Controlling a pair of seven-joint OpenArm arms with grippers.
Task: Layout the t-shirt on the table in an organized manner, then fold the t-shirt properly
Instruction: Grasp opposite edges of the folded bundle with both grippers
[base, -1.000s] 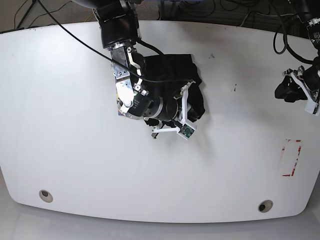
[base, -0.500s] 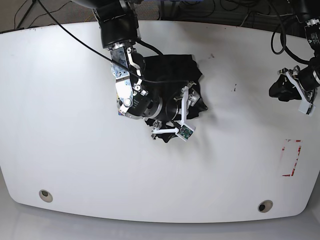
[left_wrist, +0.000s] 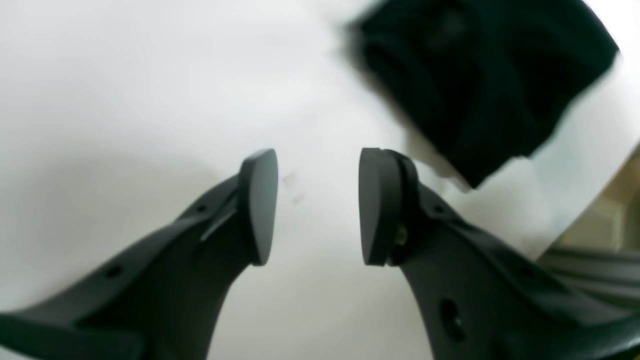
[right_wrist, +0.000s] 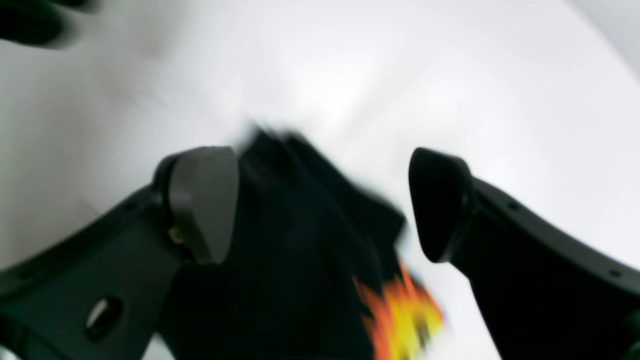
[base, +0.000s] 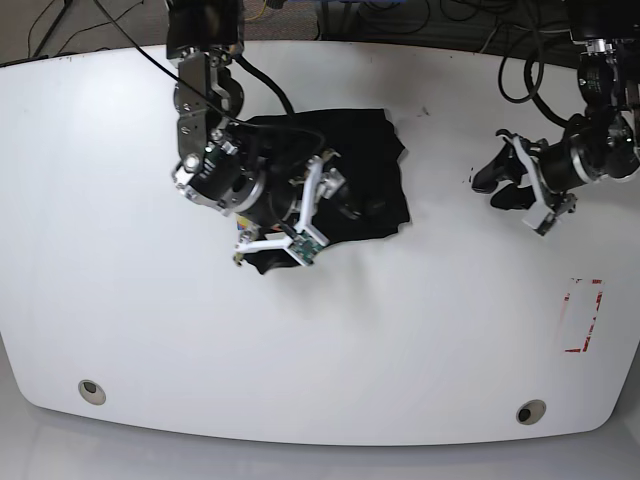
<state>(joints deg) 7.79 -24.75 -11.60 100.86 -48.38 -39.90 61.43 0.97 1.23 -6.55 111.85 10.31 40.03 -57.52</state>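
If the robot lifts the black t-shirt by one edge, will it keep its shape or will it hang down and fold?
The t-shirt will probably hang limp: it lies crumpled in soft folds on the table, so it looks floppy. It seems light for its size, being thin cloth. On the glossy tabletop it may slide and bunch when pushed rather than move as one piece.

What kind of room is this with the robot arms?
Probably a robot lab or test workshop. A big white table holds only a black t-shirt, cables lie behind the table, and a red rectangle is marked on the top.
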